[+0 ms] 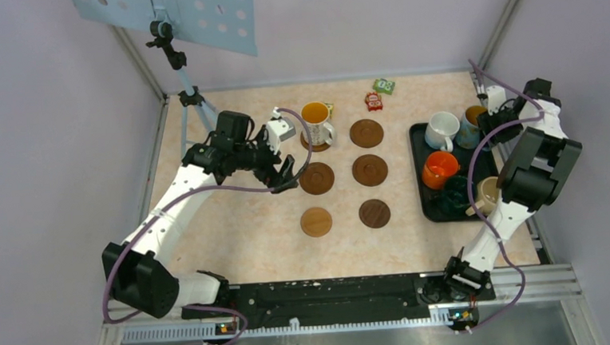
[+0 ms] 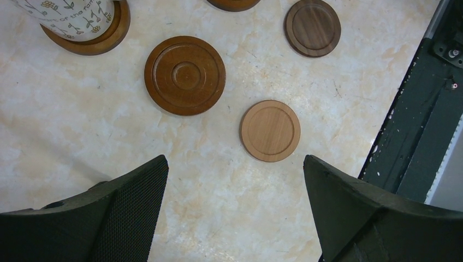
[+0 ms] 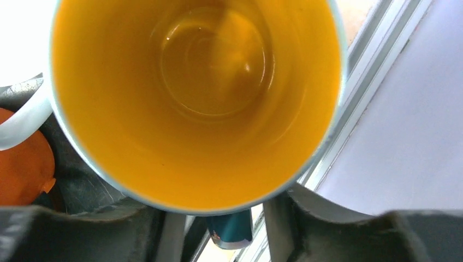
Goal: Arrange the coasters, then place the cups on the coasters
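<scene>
black tray (image 1: 428,210) right; red packet (image 1: 373,100) beside green packet (image 1: 384,86)

Beige marbled table (image 1: 250,248), six brown coasters (image 1: 370,170) in two columns, black tray (image 1: 419,201), small packets (image 1: 373,100)

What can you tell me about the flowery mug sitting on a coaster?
The flowery mug looks like white ceramic, with little printed flowers and lettering outside and orange inside. It looks empty. It stands upright on a dark brown wooden coaster at the far left corner of the coaster group, handle pointing right from overhead. Only the coaster touches it.
</scene>
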